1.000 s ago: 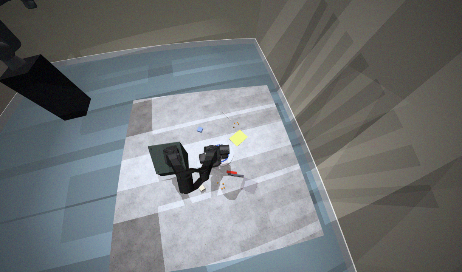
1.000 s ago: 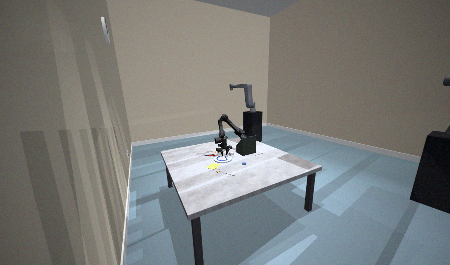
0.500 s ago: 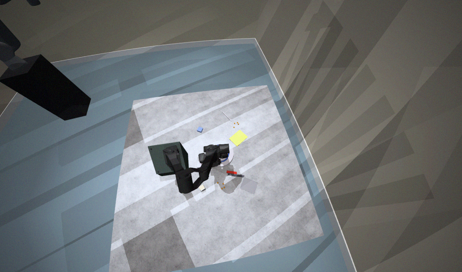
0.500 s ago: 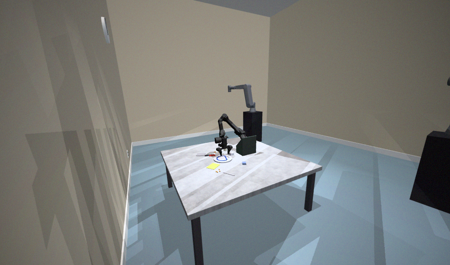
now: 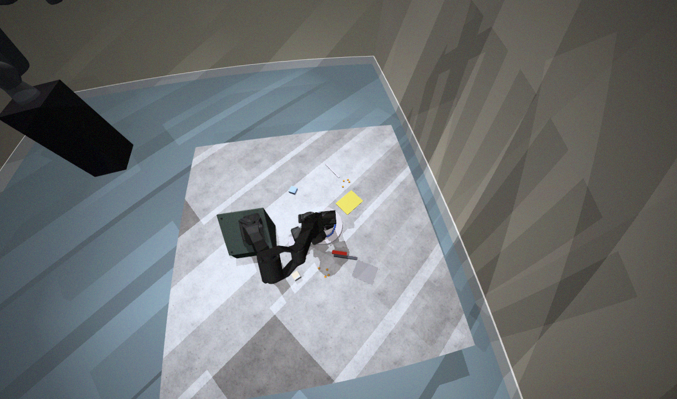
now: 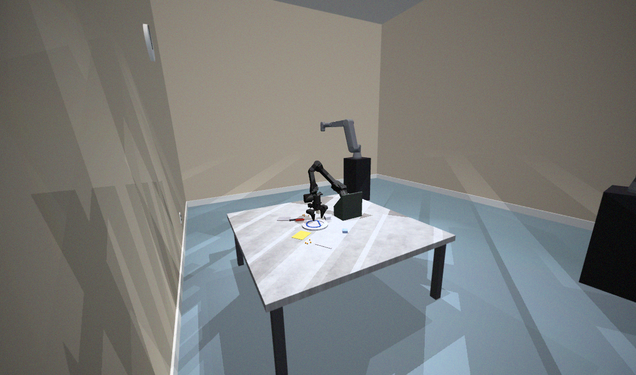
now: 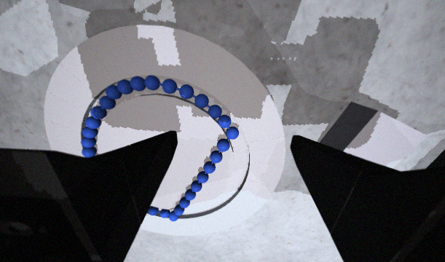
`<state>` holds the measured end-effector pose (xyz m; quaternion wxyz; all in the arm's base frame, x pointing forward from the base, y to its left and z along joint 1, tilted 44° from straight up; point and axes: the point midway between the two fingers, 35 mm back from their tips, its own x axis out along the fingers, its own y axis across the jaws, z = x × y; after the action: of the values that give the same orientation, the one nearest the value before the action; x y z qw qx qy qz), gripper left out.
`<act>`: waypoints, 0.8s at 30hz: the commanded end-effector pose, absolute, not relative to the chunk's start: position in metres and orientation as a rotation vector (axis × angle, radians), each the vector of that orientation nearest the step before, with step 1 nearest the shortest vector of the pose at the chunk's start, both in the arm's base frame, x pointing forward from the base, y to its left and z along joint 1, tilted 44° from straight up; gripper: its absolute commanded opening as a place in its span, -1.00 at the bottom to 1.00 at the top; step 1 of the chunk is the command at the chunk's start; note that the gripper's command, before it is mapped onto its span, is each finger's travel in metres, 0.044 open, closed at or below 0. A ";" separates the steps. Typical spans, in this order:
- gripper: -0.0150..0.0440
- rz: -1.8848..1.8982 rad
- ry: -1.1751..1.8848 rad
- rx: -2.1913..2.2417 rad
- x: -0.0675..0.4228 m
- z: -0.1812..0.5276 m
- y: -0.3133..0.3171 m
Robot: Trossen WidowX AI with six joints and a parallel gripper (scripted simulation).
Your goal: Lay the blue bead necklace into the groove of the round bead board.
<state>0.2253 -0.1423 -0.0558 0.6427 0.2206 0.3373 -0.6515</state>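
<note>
The round white bead board (image 7: 67,91) (image 5: 338,229) (image 6: 321,224) lies on the table. The blue bead necklace (image 7: 151,82) (image 5: 334,233) (image 6: 309,225) lies on the board. It follows the groove along the far and left arc. From its right end it cuts straight across the inner disc to the near part of the groove. The groove's right arc (image 7: 245,175) holds no beads. My gripper (image 7: 234,139) (image 6: 318,217) is open and hangs a little above the board, fingers clear of the beads. The left finger hides part of the necklace.
A yellow sheet (image 5: 349,201) (image 6: 301,235), a red-handled tool (image 5: 342,254) (image 6: 295,219) and loose orange beads (image 5: 346,182) (image 5: 324,270) lie around the board. A thin needle (image 5: 332,170), a small blue block (image 5: 292,189) and the arm's dark green base box (image 5: 234,233) are also on the table.
</note>
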 end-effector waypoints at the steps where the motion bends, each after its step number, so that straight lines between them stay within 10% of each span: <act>1: 0.47 -1.339 0.966 0.274 0.228 -0.053 -0.139; 7: -0.07 -0.967 1.334 -0.211 0.230 -0.050 -0.132; 24: -0.08 0.249 1.817 -1.339 0.234 -0.041 -0.115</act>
<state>0.2277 -0.1250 -0.0493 0.5986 -0.3143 0.7086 -0.2018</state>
